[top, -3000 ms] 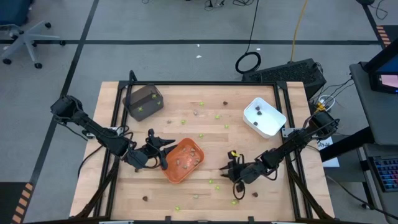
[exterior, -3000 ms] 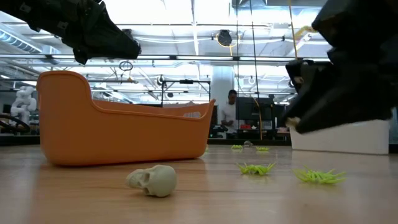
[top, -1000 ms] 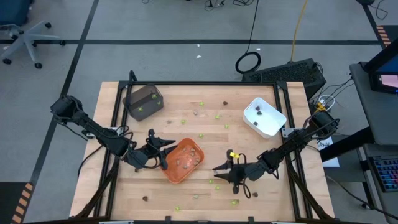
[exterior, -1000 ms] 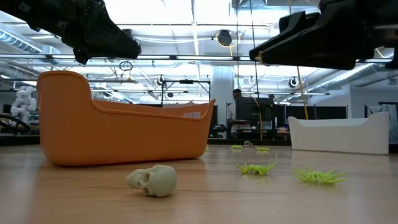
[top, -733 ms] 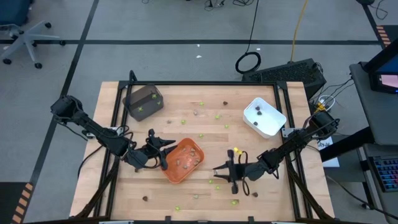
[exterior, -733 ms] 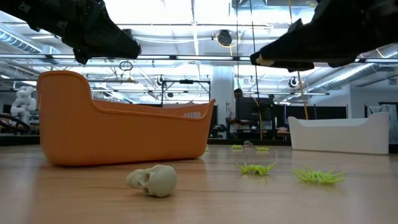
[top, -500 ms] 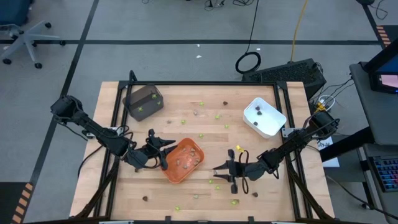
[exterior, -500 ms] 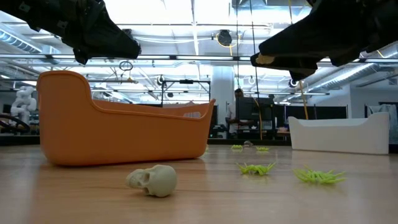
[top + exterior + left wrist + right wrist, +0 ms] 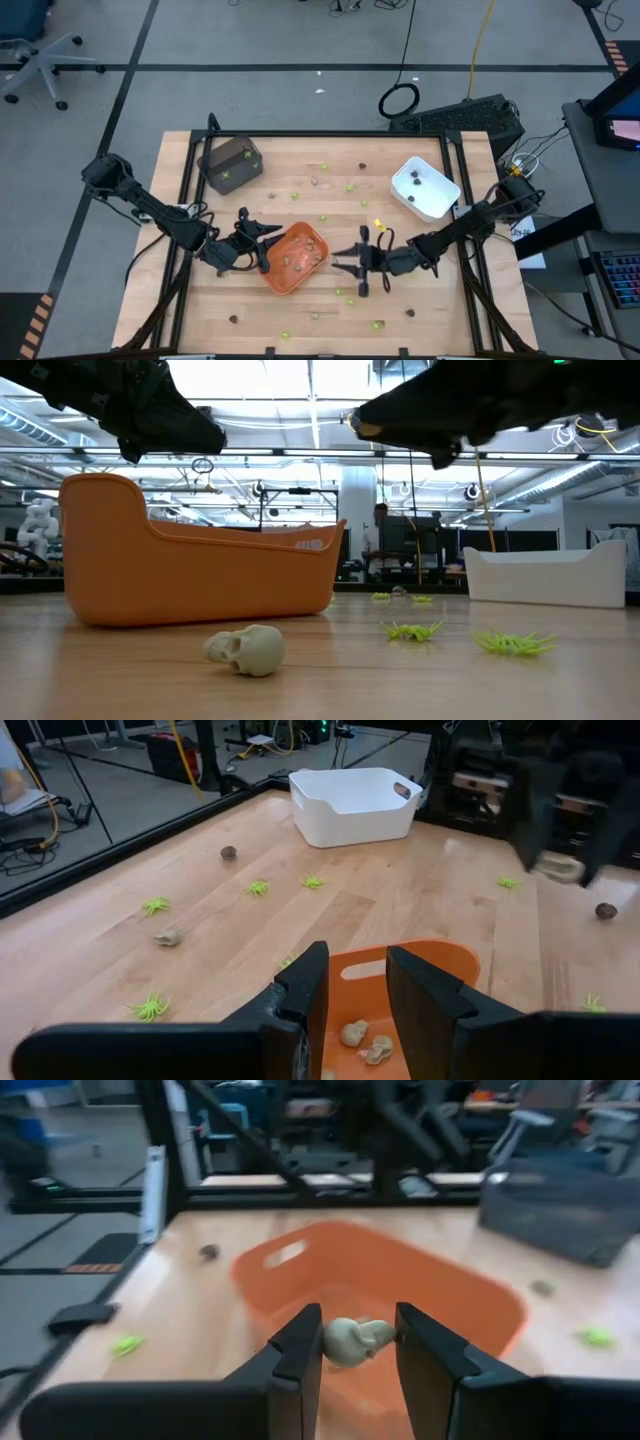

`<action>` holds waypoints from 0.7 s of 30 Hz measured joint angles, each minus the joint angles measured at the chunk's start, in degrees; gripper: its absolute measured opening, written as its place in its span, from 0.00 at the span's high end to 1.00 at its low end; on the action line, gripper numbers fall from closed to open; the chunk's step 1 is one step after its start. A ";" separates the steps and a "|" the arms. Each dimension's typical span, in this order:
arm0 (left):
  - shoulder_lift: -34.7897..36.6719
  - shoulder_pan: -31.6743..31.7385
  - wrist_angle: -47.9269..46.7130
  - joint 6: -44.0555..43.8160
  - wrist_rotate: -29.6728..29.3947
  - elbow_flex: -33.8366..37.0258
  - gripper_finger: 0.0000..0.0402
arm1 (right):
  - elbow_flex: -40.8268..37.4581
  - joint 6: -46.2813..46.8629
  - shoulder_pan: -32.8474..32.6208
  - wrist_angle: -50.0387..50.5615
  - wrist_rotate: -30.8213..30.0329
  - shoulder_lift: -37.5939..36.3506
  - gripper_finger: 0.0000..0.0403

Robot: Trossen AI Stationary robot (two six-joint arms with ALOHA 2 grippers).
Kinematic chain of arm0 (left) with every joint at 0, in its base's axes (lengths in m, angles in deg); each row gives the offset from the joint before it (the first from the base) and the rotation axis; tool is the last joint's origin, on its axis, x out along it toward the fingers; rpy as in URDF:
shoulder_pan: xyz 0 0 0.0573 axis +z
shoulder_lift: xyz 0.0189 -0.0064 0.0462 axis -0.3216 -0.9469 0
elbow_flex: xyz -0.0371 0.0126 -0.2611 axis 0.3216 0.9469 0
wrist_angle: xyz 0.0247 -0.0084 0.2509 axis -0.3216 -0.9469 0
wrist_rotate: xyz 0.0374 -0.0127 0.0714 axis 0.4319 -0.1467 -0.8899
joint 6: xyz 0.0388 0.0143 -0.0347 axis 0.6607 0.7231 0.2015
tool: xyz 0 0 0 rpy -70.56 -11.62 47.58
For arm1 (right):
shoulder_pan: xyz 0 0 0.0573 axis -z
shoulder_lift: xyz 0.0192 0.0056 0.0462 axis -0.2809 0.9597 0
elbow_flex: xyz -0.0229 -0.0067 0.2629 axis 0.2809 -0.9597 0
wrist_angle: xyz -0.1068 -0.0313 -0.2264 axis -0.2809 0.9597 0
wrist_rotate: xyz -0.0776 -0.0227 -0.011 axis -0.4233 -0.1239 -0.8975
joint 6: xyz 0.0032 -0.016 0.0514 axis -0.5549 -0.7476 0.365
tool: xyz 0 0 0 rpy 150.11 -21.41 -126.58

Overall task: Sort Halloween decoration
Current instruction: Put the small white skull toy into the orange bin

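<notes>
Tiny Halloween decoration pieces lie scattered on the wooden table: lime-green spiders (image 9: pixel 412 630), dark brown bits (image 9: pixel 362 165) and a tan-grey skull (image 9: pixel 245 650). More skulls (image 9: pixel 365 1042) lie in the orange tray (image 9: pixel 300 258). My right gripper (image 9: pixel 342 262) stands level just right of the tray, above the table, pointing at the tray and shut on a tan-grey skull (image 9: pixel 358 1340). My left gripper (image 9: pixel 358 965) hovers open over the tray's left end with nothing between its fingers. My right gripper pinches the skull by two opposite sides (image 9: pixel 330 1342) between its two fingers. The fingers come level from the table's right. The skull is lifted clear of the table, in front of the orange tray's right rim (image 9: pixel 300 1255).
A white tray (image 9: pixel 425 187) stands at the far right and a dark grey tray (image 9: pixel 231 163) at the far left. Loose pieces dot the middle and near part of the table (image 9: pixel 338 292). A black frame (image 9: pixel 300 133) runs round the table's edge.
My right gripper has moved up and a little toward the table's left, closing on the orange tray, and has rolled about its pointing line. It has kept the skull between its fingers throughout.
</notes>
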 joint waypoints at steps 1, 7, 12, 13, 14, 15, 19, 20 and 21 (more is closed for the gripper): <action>0.00 0.02 0.00 0.00 0.00 0.00 0.75 | 0.43 -0.57 0.86 0.02 0.00 0.00 0.79; 0.00 0.01 -0.01 0.04 -0.03 -0.02 0.75 | 1.55 -0.69 5.40 0.02 0.61 0.00 0.79; 0.00 0.02 0.00 0.07 -0.50 -0.02 0.75 | 1.62 1.16 7.51 -3.51 3.44 2.03 0.78; 0.00 0.02 0.00 0.04 -0.56 -0.02 0.75 | 1.61 1.13 7.61 -5.23 4.25 3.02 0.78; 0.00 0.02 0.02 0.04 -0.75 -0.02 0.75 | 1.62 1.08 7.69 -7.27 4.74 4.10 0.77; 0.00 0.02 0.06 0.07 -0.76 -0.02 0.75 | 1.62 1.00 7.75 -8.70 4.76 5.10 0.77; 0.00 0.02 0.33 0.04 -0.78 -0.02 0.75 | 2.20 0.96 8.01 -12.54 4.79 9.18 0.74; 0.00 0.02 0.38 0.04 -0.78 -0.02 0.75 | 2.75 0.80 8.03 -12.62 4.79 10.23 0.74; 0.00 0.02 0.51 0.04 -0.80 -0.02 0.75 | 3.50 0.77 8.09 -12.61 4.76 11.25 0.74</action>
